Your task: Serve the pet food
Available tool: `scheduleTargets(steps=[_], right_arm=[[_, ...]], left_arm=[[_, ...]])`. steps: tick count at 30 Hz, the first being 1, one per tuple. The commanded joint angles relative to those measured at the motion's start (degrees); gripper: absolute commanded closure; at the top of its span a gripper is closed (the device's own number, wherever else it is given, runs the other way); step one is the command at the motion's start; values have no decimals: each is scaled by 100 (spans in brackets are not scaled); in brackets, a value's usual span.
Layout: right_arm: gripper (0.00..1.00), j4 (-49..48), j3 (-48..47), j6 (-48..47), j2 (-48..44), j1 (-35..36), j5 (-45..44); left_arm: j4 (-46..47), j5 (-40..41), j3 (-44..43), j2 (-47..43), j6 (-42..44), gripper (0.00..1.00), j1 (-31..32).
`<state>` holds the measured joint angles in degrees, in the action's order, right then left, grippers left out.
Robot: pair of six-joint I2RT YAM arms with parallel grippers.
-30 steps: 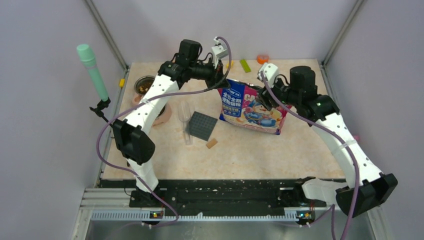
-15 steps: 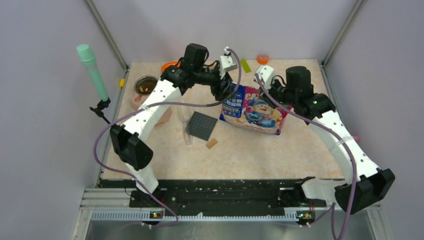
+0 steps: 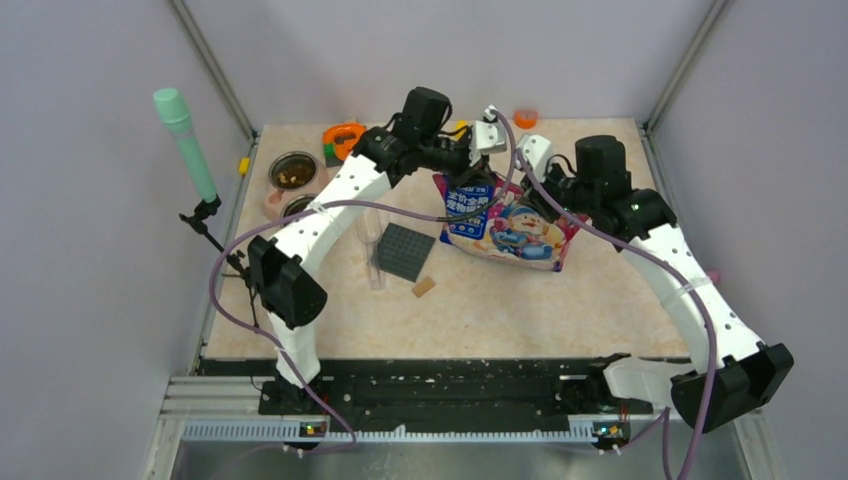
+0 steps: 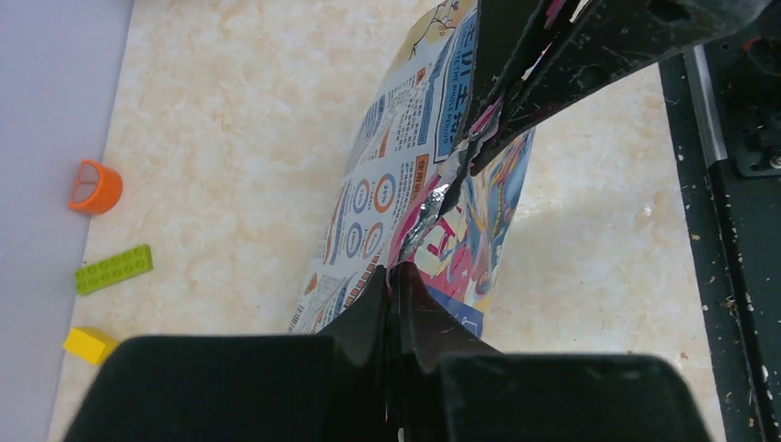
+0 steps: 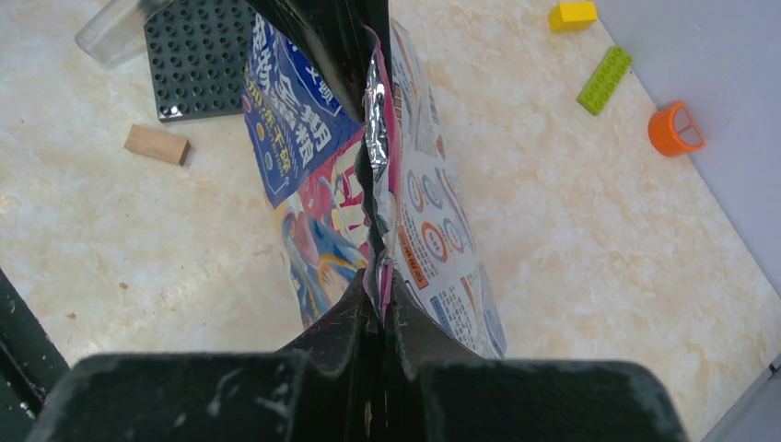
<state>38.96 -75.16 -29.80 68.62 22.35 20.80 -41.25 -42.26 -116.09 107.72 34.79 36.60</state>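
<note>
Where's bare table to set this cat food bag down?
Widest bare table runs along the near edge, between the tan block and the black base rail. Crowded: studded plate left of the cat food bag, bowls far left.

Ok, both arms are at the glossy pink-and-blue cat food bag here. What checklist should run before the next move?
1. Is the left gripper closed on the top edge of the glossy pink-and-blue cat food bag: ok.
2. Is the right gripper closed on the same edge, facing the left one: ok.
3. Is the bag mouth pulled apart: not ok; the silver foil lips lie together and no kibble shows inside.
4. Is the round dark bowl with brown bits uncovered, at the far left: ok.
5. Is the bag bottom resting on the beige table: cannot tell.
</note>
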Motion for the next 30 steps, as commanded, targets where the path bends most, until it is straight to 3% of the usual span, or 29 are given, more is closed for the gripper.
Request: scheduleTargets(steps=[1,2,4,6,15,17,18,20,27,28,30], right_arm=[[100,-260,-263,107,-529,-18,253],[96,-253,-227,118,-520,-20,160],[70,-374,-148,201,-513,-20,1],[58,-665,-52,351,-523,-20,-54],[54,-1661,273,593,-158,154,-14],[56,-1658,250,607,-51,175,71],[64,-1606,208,584,8,181,78],[100,-1510,119,548,99,182,97],[100,-1780,211,646,59,182,362],[98,-1800,197,716,129,187,401],[55,-1867,198,865,256,195,414]], left_arm=[[23,363,-121,97,-337,100,-36],[100,313,-72,43,-396,100,-34],[438,242,201,-121,-626,100,-39],[773,149,457,-312,-758,100,-41],[1188,-496,677,-538,-1307,100,-184],[1198,-460,688,-537,-1369,100,-180],[1215,-452,698,-548,-1400,100,-186],[1311,-450,775,-573,-1470,100,-195],[1468,-420,923,-666,-1720,100,-193],[1502,-425,948,-690,-1756,100,-194],[1599,-435,986,-706,-1825,100,-191]])
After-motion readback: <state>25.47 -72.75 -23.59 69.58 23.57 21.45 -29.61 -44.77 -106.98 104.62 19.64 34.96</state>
